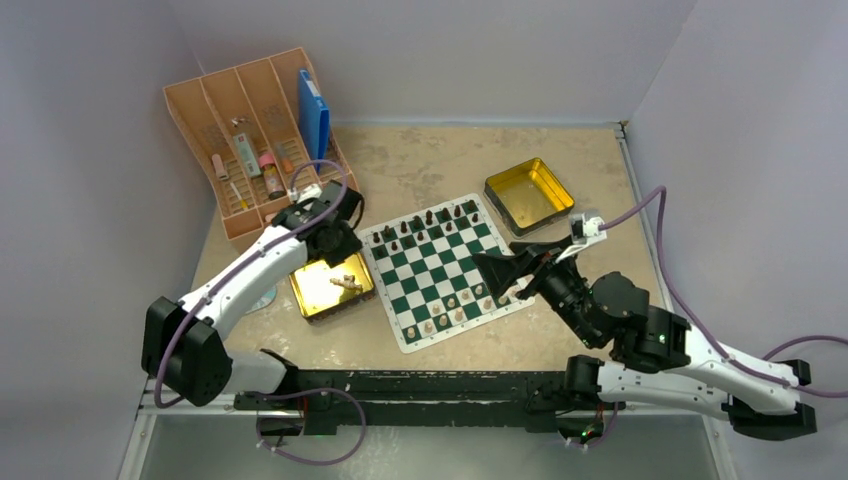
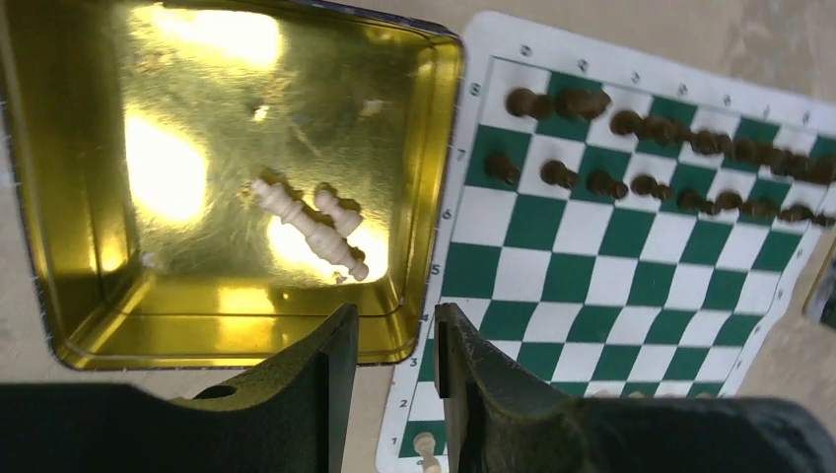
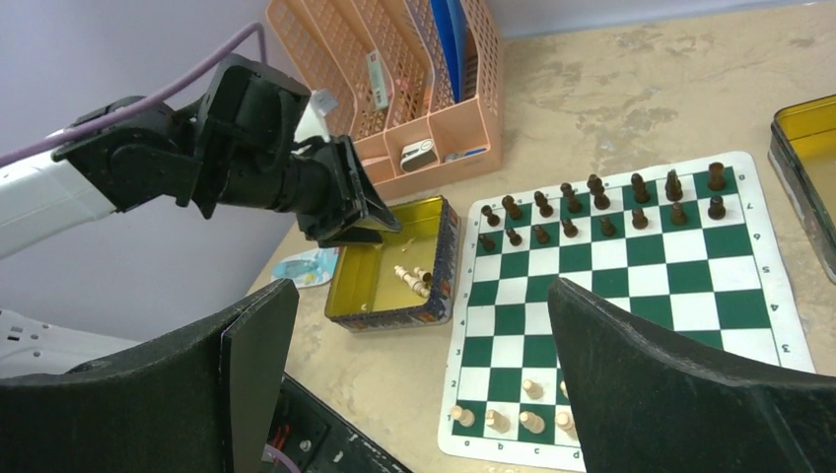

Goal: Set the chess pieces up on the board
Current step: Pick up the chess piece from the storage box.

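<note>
The green and white board [image 1: 432, 268] lies mid-table, also seen in the left wrist view [image 2: 592, 258] and the right wrist view [image 3: 631, 288]. Several tan chess pieces [image 1: 452, 308] stand on its two near rows [image 3: 513, 420]. Two or three more tan pieces [image 2: 313, 229] lie on their sides in the gold tin [image 1: 308, 296] left of the board [image 3: 412, 280]. My left gripper [image 2: 394, 320] hovers over that tin's far right corner, open with a narrow gap and empty [image 1: 340, 246]. My right gripper [image 3: 422, 292] is open wide and empty above the board's near right part [image 1: 500, 270].
Dark brown pieces [image 1: 430, 224] fill the board's two far rows. A second gold tin [image 1: 528, 195] sits beyond the board's far right corner. An orange organiser [image 1: 250, 130] holding small items stands at the back left. A small bluish disc [image 1: 262, 298] lies left of the tin.
</note>
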You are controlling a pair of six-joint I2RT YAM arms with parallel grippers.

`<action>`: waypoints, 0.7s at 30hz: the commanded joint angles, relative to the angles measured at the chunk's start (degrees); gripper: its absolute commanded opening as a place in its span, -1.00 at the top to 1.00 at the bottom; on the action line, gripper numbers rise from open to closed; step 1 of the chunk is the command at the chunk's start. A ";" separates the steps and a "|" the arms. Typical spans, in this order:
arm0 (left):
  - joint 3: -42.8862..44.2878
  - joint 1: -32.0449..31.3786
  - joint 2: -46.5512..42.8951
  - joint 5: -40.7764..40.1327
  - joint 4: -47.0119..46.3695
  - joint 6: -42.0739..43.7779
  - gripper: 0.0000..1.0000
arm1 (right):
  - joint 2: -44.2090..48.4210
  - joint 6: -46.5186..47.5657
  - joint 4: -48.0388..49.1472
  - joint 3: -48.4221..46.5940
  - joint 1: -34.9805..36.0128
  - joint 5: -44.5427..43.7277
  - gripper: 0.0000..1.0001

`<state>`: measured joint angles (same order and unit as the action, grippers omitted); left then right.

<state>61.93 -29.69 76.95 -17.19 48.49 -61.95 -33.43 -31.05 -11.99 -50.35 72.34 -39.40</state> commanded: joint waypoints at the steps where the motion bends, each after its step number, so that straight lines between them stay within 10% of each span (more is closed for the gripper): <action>1: 0.84 5.15 -1.55 -2.31 6.59 -12.48 0.36 | -1.94 0.91 6.49 1.84 0.20 1.18 -0.96; 21: -10.11 14.66 3.17 -1.76 -3.12 -21.84 0.42 | -11.09 4.49 11.58 0.57 0.13 6.60 -0.96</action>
<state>53.76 -15.49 79.31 -18.35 49.30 -81.54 -45.21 -28.01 -4.29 -48.23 72.34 -33.85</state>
